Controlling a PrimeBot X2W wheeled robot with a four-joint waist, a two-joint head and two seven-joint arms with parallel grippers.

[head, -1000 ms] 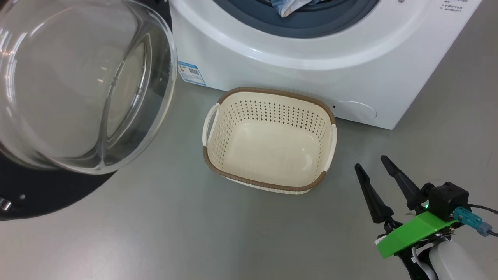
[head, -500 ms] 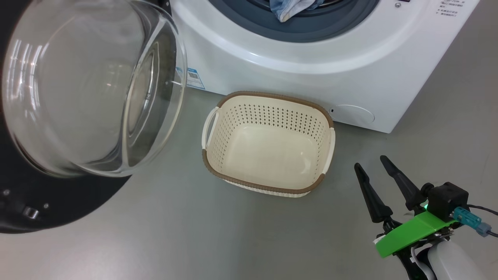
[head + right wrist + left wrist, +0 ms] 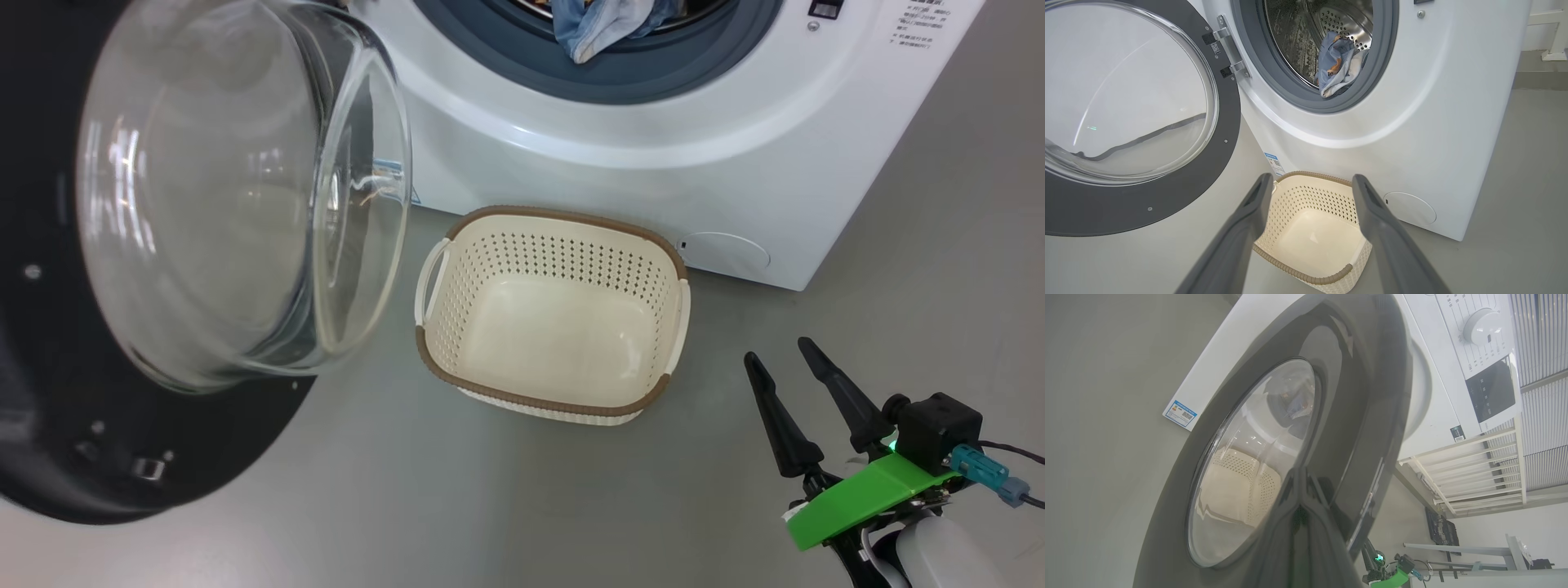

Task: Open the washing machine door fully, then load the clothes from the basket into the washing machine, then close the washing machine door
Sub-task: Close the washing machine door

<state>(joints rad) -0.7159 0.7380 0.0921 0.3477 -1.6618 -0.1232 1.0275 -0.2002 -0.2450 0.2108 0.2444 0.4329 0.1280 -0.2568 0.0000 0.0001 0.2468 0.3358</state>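
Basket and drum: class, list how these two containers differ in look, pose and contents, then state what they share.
The basket is cream plastic with a brown rim; the drum is shiny steel. The basket opens upward on the floor; the drum opens sideways. The basket is empty; the drum holds the clothes. Both have perforated walls.

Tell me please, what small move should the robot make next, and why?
Probably push the door toward the washing machine with the left gripper, whose shut fingers seem to rest on its outer face. The basket is empty, the clothes lie in the drum, and the door stands open.
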